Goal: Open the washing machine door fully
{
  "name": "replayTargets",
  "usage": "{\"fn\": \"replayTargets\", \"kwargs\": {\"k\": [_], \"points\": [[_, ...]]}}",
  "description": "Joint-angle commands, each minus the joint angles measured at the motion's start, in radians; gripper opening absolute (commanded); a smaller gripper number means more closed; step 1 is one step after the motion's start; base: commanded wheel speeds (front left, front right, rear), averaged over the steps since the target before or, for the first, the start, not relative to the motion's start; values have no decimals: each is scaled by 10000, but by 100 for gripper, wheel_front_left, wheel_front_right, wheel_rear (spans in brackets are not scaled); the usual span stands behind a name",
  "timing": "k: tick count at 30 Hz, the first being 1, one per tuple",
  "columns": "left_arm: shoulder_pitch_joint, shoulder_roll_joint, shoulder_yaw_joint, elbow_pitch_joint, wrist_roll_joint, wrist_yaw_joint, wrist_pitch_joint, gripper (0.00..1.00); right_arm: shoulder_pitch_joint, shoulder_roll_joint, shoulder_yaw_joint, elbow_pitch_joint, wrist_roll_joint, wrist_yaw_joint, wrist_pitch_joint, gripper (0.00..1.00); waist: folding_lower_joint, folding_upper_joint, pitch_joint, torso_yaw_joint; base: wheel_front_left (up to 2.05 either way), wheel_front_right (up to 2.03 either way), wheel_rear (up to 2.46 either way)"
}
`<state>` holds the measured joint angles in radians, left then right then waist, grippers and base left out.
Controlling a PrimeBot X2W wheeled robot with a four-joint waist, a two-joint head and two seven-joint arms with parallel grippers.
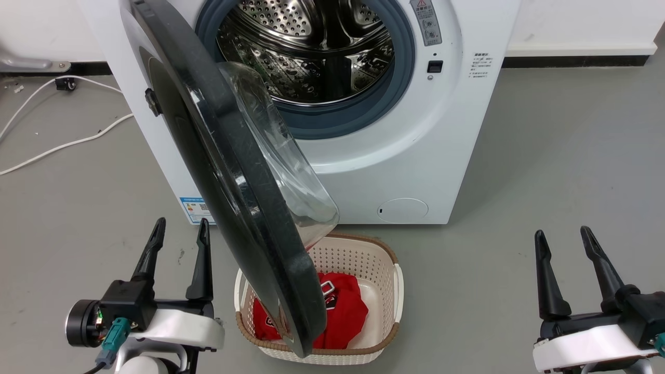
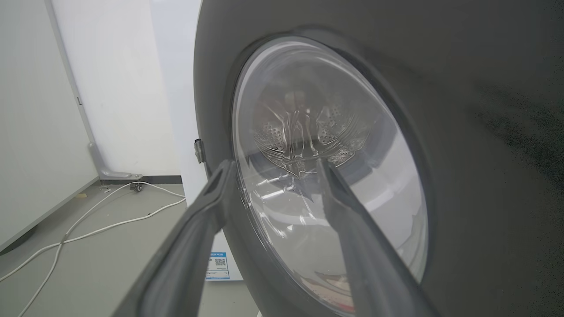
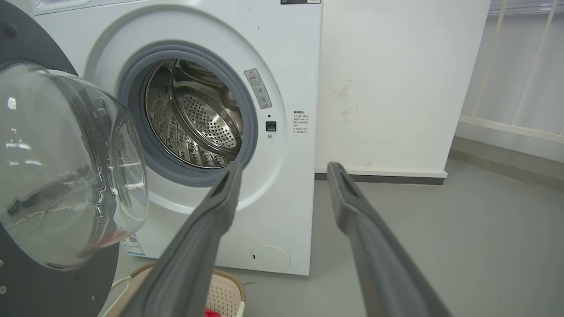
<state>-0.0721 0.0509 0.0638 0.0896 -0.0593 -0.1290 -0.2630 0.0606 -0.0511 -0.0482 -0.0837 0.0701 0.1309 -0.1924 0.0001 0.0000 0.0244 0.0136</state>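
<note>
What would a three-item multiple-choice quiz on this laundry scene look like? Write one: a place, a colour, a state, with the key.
1. Where does the basket stand?
A. On the floor in front of the washing machine
B. On top of it
C. Against the far wall

2. What colour is the cloth in the basket?
A. Blue
B. Red
C. Green

3. How is the washing machine door?
A. Shut
B. Lying flat on the ground
C. Swung open

Key:
1 A, the head view shows it on the floor below the machine's front.
2 B, red fabric lies inside it.
3 C, the drum is exposed behind the door.
</note>
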Motion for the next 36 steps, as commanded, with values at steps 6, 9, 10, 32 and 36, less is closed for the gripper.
{"fn": "replayTargets", "kwargs": {"k": [6,9,10,32,36], "points": [[-130,13,18,-587,43,-20,-23,0,-147,19,1,91,18,-3,10,100,-1,0,79,-13,0,0,0],[-230,12,71,-1205,102,-20,-23,0,-196,17,7,109,75,-3,-18,100,-1,0,124,-23,0,0,0],[-229,11,85,-1446,132,-20,-23,0,-204,17,9,122,81,-3,-26,100,-1,0,135,-21,0,0,0],[-1382,-4,-565,-7361,294,169,-21,0,-327,18,38,489,301,-3,-90,100,-1,0,189,-18,0,0,0],[-1282,-3,-1394,-7821,152,66,-20,0,-308,18,56,541,334,-3,-95,100,-1,0,153,-51,0,0,0]]}}
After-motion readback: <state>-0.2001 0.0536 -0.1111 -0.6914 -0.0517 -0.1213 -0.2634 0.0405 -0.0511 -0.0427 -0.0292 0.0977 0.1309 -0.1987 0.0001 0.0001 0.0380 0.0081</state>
